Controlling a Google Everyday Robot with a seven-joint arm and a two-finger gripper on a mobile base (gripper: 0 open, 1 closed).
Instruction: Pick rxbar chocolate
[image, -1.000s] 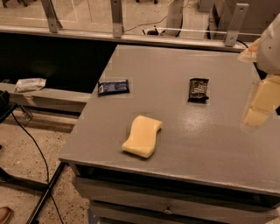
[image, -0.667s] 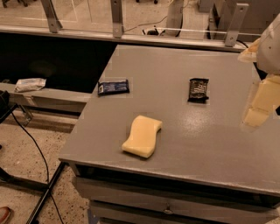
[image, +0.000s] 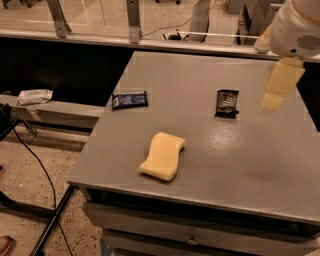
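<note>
The rxbar chocolate (image: 227, 103) is a small flat black bar with silvery print. It lies on the grey table (image: 250, 160), right of centre towards the back. My gripper (image: 272, 97) hangs from the white arm (image: 297, 30) at the upper right. It is above the table, just to the right of the bar and apart from it, holding nothing that I can see.
A longer dark blue bar with a white label end (image: 130, 100) lies near the table's left edge. A pale yellow wavy sponge (image: 162, 155) lies front of centre. A railing and floor cables run behind the table. A crumpled wrapper (image: 34, 96) rests on a ledge at the left.
My gripper has moved left, closer to the rxbar chocolate. The bars and the sponge have not moved.
</note>
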